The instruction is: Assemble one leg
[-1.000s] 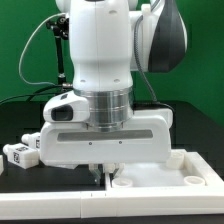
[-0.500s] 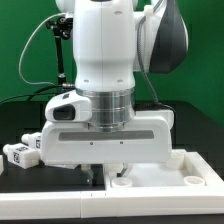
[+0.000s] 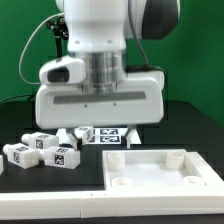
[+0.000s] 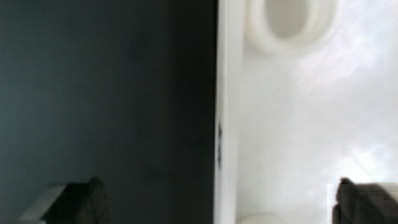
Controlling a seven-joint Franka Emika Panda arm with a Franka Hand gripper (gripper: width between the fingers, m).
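Several legs, small white blocks with black-and-white tags, lie in a cluster on the black table at the exterior view's left; one leg (image 3: pixel 62 155) is nearest the front and another leg (image 3: pixel 20 152) is farthest left. The large flat white square piece with raised rim (image 3: pixel 160 152) lies at the right, and its edge and a round corner hole (image 4: pixel 294 25) show in the wrist view. My gripper (image 4: pixel 219 205) is open and empty, its dark fingertips (image 4: pixel 75 200) wide apart, above that piece's edge. In the exterior view the white hand body (image 3: pixel 98 100) hangs above the table.
The marker board (image 3: pixel 108 133) lies flat behind the legs, under the hand. A black post with cables (image 3: pixel 62 45) stands at the back left. A white table edge (image 3: pixel 60 205) runs along the front.
The hand has risen and shifted to the exterior view's left, off the large white piece's corner. The legs and the marker board now show beneath it.
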